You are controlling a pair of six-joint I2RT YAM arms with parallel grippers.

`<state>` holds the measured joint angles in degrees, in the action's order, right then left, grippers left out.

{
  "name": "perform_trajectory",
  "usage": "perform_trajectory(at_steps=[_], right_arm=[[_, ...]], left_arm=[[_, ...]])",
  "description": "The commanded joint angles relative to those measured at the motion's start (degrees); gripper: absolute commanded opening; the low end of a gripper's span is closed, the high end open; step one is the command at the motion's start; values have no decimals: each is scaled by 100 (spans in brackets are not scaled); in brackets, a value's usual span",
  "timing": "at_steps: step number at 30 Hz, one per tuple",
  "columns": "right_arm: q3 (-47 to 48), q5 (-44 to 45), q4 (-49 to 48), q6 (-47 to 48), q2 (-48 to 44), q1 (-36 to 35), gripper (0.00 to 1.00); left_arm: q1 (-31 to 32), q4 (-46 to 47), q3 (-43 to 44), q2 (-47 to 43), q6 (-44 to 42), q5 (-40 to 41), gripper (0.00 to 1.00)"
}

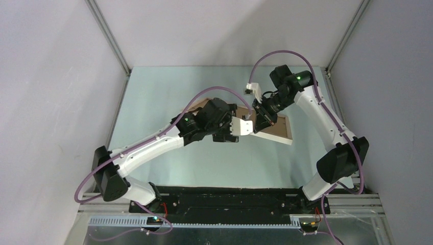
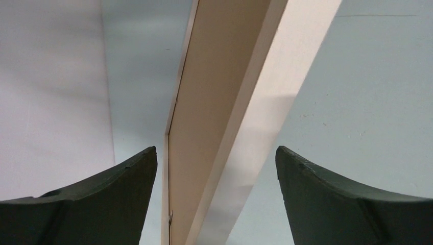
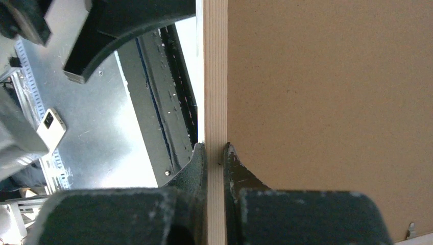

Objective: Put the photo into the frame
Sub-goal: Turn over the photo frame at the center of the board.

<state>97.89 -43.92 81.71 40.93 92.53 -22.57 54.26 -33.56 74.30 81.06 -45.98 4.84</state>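
Right wrist view shows the right gripper (image 3: 215,153) pinched shut on the pale wood rail of the frame (image 3: 215,76), with the brown backing board (image 3: 332,102) filling the right half of the picture. In the left wrist view the left gripper (image 2: 215,153) stands wide open and holds nothing; the frame's rail runs up the middle between its fingers (image 2: 102,204). From above, the frame sits tilted at picture centre, between both grippers. The photo shows in no view. For a good second hold, the left jaws should close squarely on the rail alone, with the right grip firm.
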Motion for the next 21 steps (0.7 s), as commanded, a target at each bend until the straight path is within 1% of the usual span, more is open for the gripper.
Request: perform_trajectory(at_steps=[1,2,3,4,5,6,7,10,12,13,14,15,16,17,18,19,20,21], right_arm=[[312,-674,80,158,-68,136,0],[317,-713,94,165,-59,177,0],[313,-727,100,163,-47,189,0],[322,-744,104,168,-40,208,0],[325,-747,114,174,-35,217,0],[340,-744,120,166,-29,235,0],[343,-747,122,164,-31,244,0],[365,-754,119,142,-46,292,1],[377,-762,119,110,-61,339,4],[380,-765,117,87,-69,373,6],[384,-755,108,71,-91,392,9],[381,-752,86,27,-102,433,14],[381,-739,71,6,-136,457,17],[391,-727,26,-51,-155,519,24],[390,-695,-42,-90,-207,544,27],[394,-663,-77,-170,-234,603,37],[400,-649,-147,-211,-295,630,40],[405,-617,-200,-303,-365,696,48]], left_arm=[[87,96,387,285,-86,174,84],[92,96,407,317,-100,197,81],[97,91,449,377,-98,204,73],[108,89,469,403,-107,248,69],[114,87,514,455,-115,269,61],[127,78,537,481,-120,291,58],[132,60,573,514,-139,294,52],[165,17,649,595,-164,355,43],[186,-42,751,657,-146,374,31],[189,-73,774,661,-130,361,27],[194,-116,806,665,-122,352,19],[198,-133,823,665,-113,342,15],[207,-173,867,666,-118,342,7],[210,-197,889,661,-119,355,3],[209,-255,947,660,-116,357,1],[208,-286,973,663,-103,361,0],[208,-354,1021,650,-95,360,0],[208,-388,1045,645,-71,360,0]])
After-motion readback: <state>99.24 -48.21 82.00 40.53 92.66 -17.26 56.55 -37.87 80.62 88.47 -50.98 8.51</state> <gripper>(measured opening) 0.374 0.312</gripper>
